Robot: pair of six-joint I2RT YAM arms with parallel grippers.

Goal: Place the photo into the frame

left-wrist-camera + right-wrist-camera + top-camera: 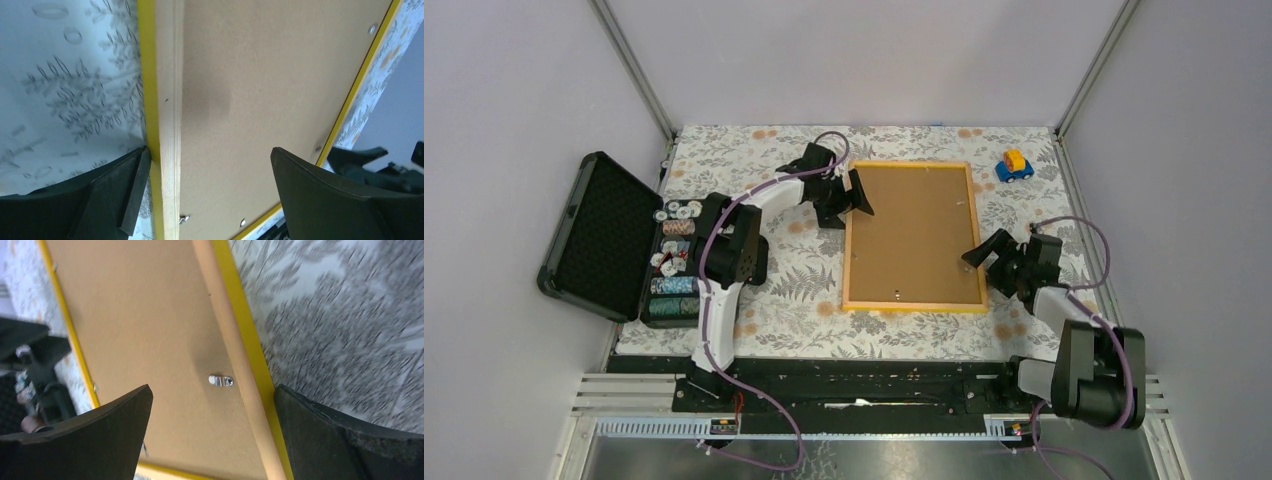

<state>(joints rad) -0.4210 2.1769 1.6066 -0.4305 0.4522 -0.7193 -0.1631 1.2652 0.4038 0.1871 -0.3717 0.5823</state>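
Yellow-orange frame [914,306] lies flat and face down in the middle of a table covered by a floral cloth [774,300]. A brown backing board [912,235] fills its opening, and whatever lies beneath the board is hidden.

From the overhead camera, the left gripper [849,200] sits at the frame's upper left edge. The right gripper [986,258] sits at its lower right edge. Only this view shows the surroundings. An open black case [599,235] holding rows of poker chips [674,260] rests at the table's left side. A small blue and yellow toy car [1014,165] stands near the far right corner, apart from the frame.

The left wrist camera shows what the overhead cannot. The left gripper [210,150] is spread wide and grasps nothing. One finger [120,190] is over the cloth [65,100] and the other over the board [260,75]. The yellow rail [147,75] and a pale wooden inner strip [170,100] run between them. Small metal tabs [184,218] show along the board's edges.

The right wrist camera shows the right gripper [212,387] likewise spread wide and empty, straddling the opposite rail [240,315]. One silver tab [221,380] on the board [140,330] lies between its fingers. Whether either gripper touches the frame cannot be told.
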